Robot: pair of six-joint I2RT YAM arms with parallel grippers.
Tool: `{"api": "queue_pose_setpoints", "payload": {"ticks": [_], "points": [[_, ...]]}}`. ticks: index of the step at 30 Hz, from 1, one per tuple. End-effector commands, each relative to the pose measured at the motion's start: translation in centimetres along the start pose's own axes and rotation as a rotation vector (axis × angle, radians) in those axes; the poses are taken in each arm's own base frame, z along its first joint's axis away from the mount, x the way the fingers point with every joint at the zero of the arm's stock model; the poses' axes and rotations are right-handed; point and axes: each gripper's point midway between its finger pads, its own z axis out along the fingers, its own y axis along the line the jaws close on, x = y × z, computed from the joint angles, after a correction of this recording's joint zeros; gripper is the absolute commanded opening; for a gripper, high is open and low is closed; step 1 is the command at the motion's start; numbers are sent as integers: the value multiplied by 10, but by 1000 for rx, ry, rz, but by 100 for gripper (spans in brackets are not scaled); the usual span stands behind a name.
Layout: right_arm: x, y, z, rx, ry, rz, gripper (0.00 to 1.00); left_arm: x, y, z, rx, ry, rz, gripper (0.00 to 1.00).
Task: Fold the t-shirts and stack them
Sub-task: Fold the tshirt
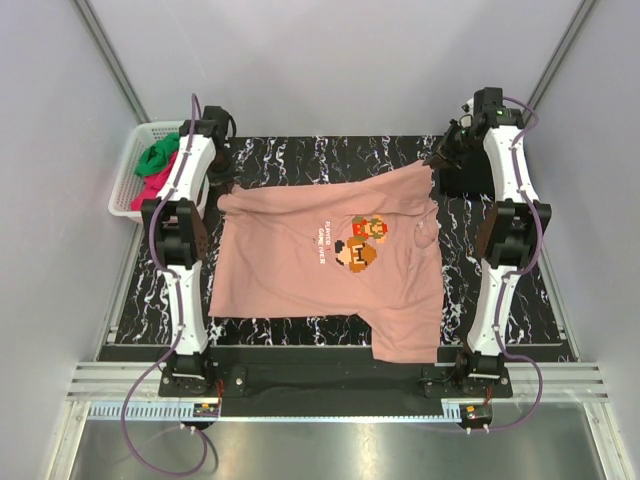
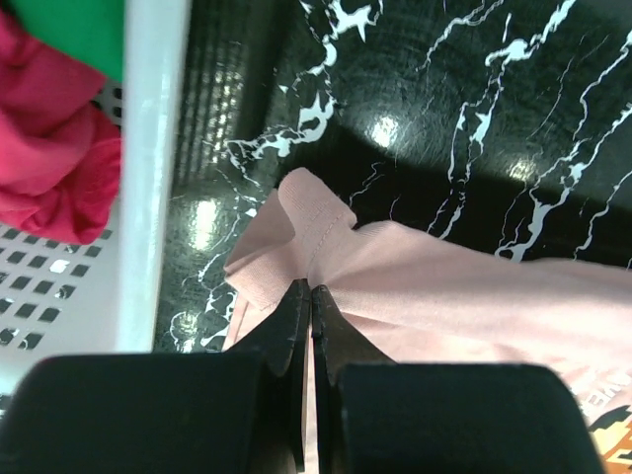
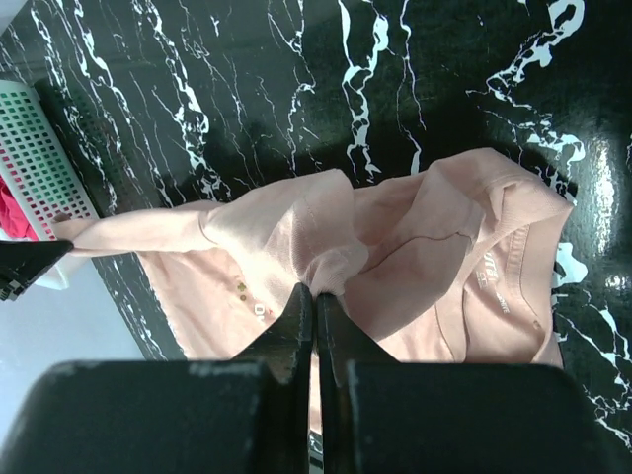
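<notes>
Salmon-pink t-shirt (image 1: 300, 270) is looking limp and light, left hand (image 2: 310, 288) and right hand (image 3: 315, 291) clamping its far corners.

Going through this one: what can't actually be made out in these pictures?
- Clothes in the basket: top view, left arm covers part; left wrist view cuts them off; count unclear.
- Neck label print: right wrist view, blurred.
- Cloth inside the left gripper and right gripper: hidden by shut fingers.
</notes>
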Motion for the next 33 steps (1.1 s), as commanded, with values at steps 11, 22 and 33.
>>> {"api": "queue_pose_setpoints", "payload": {"ticks": [11,22,33], "points": [[32,25,-64,-57,-25,-22,0,1,4,-75,108,-108,36,0],[97,-9,-54,-6,93,11,0,69,24,-52,50,73,60,0],[120,-20,-31,28,169,23,0,95,23,-29,1,146,78,0]]}}
